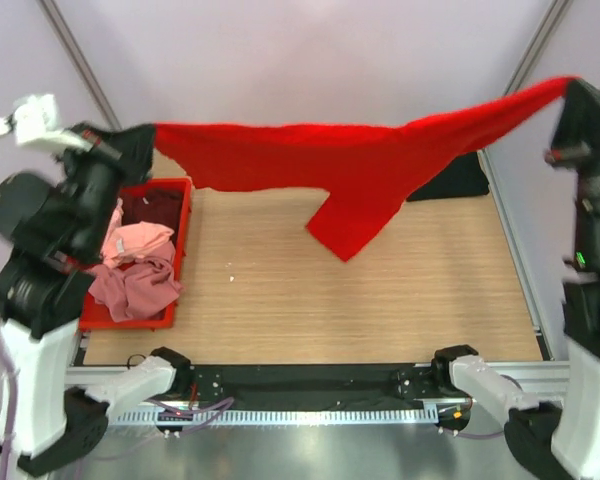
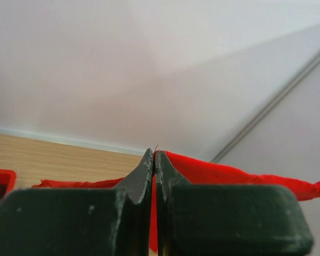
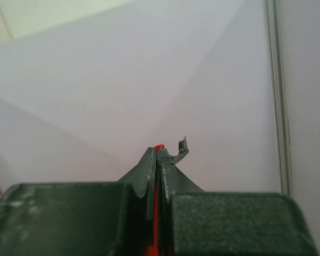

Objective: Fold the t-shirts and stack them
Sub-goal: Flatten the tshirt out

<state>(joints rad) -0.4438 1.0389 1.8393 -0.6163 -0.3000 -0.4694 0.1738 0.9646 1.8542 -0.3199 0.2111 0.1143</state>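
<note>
A bright red t-shirt [image 1: 330,165] hangs stretched in the air across the far part of the table, one sleeve drooping near the middle. My left gripper [image 1: 140,135] is shut on its left end; in the left wrist view the jaws [image 2: 154,157] pinch red cloth [image 2: 229,173]. My right gripper [image 1: 572,88] is shut on its right end, raised high; red cloth [image 3: 159,213] shows between the closed jaws [image 3: 159,150]. A black t-shirt [image 1: 455,178] lies at the far right. Pink, dusty rose and maroon shirts [image 1: 135,265] lie in the crate.
A rigid red plastic crate [image 1: 175,290] stands at the left edge of the wooden table [image 1: 310,310]. Metal frame posts rise at the far left and far right corners. The arm bases sit along the near rail.
</note>
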